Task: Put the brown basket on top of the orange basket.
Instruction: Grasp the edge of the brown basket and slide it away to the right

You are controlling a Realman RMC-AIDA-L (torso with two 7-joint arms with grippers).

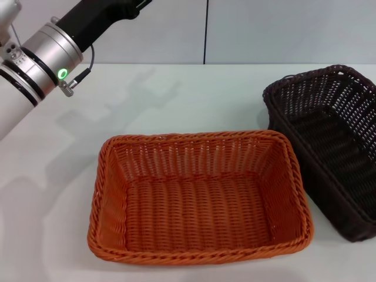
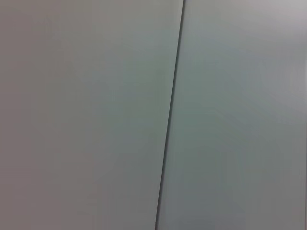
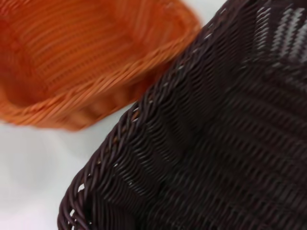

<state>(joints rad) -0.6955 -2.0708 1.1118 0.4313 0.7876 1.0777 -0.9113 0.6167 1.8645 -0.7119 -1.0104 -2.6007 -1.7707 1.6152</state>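
The dark brown basket (image 1: 329, 147) with openwork sides sits tilted beside the orange basket (image 1: 200, 197); neither gripper's jaw state can be told.

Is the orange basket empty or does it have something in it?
Empty: the orange basket shows only bare woven floor and walls in the head view.

Left arm (image 1: 41, 56) raised at the upper left of the head view, green wrist light lit; its gripper lies outside the view.
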